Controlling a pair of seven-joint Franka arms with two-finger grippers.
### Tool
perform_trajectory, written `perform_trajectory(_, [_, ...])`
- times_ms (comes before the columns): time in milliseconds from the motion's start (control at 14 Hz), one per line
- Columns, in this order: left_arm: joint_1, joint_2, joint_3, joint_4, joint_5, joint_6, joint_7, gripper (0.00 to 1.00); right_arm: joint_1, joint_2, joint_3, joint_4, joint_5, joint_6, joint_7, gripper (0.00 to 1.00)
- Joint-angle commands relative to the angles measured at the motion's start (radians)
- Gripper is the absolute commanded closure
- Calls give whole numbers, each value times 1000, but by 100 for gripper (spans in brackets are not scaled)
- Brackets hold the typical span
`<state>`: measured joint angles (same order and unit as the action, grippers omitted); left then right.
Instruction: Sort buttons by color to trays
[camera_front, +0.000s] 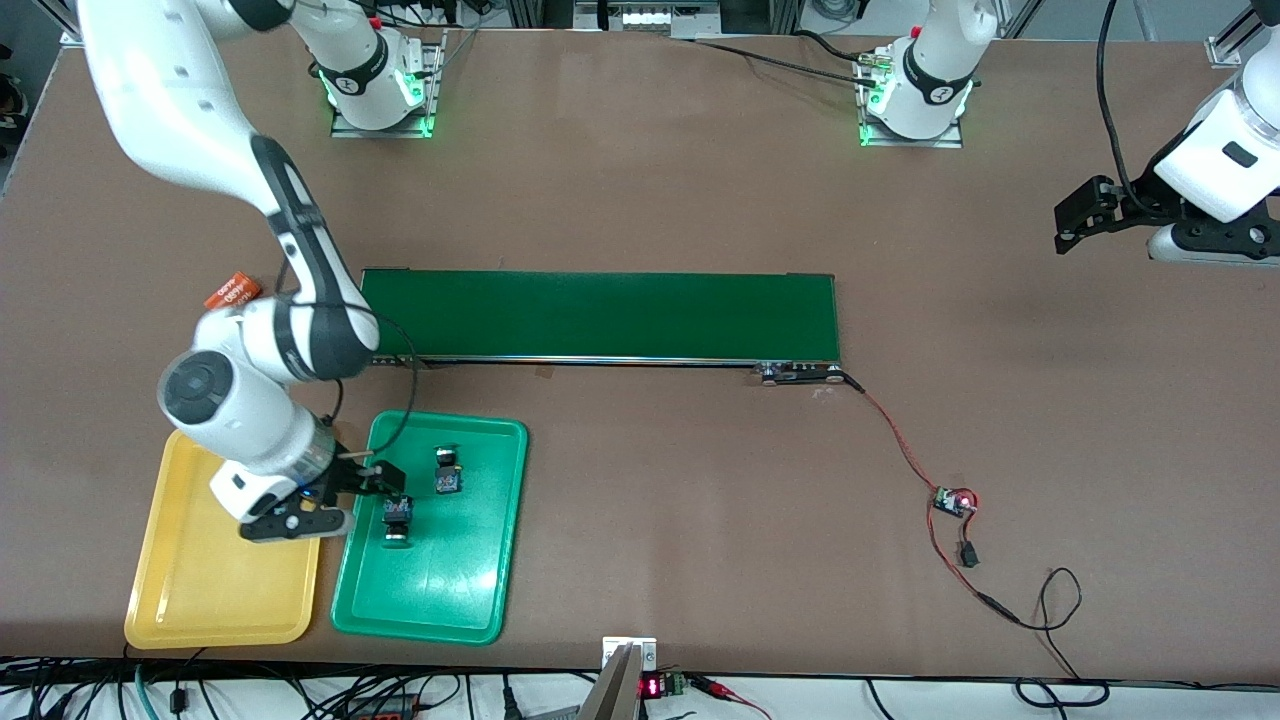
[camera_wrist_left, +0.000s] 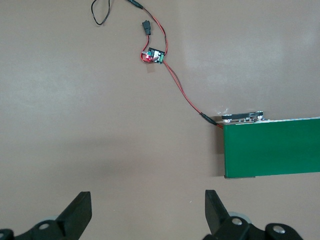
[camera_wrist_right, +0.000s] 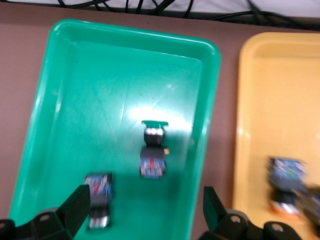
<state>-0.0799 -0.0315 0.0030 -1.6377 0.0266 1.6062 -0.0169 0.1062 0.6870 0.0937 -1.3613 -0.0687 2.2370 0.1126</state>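
Note:
The green tray (camera_front: 480, 600) (camera_wrist_right: 125, 75) holds two buttons lying on their sides: one (camera_front: 397, 520) (camera_wrist_right: 153, 150) with its green cap showing, the other (camera_front: 447, 470) (camera_wrist_right: 97, 197) farther from the front camera. Beside it, toward the right arm's end, lies the yellow tray (camera_front: 220, 590) (camera_wrist_right: 280, 100); the right wrist view shows a button (camera_wrist_right: 286, 187) in it, hidden under the arm in the front view. My right gripper (camera_front: 350, 498) (camera_wrist_right: 145, 202) hangs open and empty over the two trays' adjoining rims. My left gripper (camera_front: 1085, 212) (camera_wrist_left: 147, 200) waits open above bare table.
A long dark green belt (camera_front: 600, 315) (camera_wrist_left: 272, 147) lies mid-table, farther from the front camera than the trays. A red wire runs from it to a small circuit board (camera_front: 955, 502) (camera_wrist_left: 154, 55). An orange cylinder (camera_front: 232, 291) lies beside the belt's end by the right arm.

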Motion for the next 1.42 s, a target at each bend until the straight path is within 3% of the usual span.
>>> perform_trajectory(0, [2, 15, -6, 32, 19, -25, -9, 0, -20, -203, -9, -104, 10, -167, -2, 0])
perform_trajectory(427, [2, 15, -6, 32, 19, -25, -9, 0, -125, -524, -9, -188, 3, -552, -13, 0])
perform_trajectory(570, [0, 15, -5, 33, 19, -25, -6, 0, -149, -610, -9, -223, -2, -631, -16, 0])
perform_trajectory(784, [0, 15, -6, 32, 19, -25, -8, 0, -225, -766, -9, -364, 7, -660, -155, 0])
perform_trajectory(1140, [-1, 15, -6, 32, 19, -25, -8, 0, -255, -771, -9, -366, 10, -798, -152, 0])
perform_trajectory(1354, [0, 15, -6, 32, 19, -25, -6, 0, -255, -742, -9, -322, 9, -803, -157, 0])
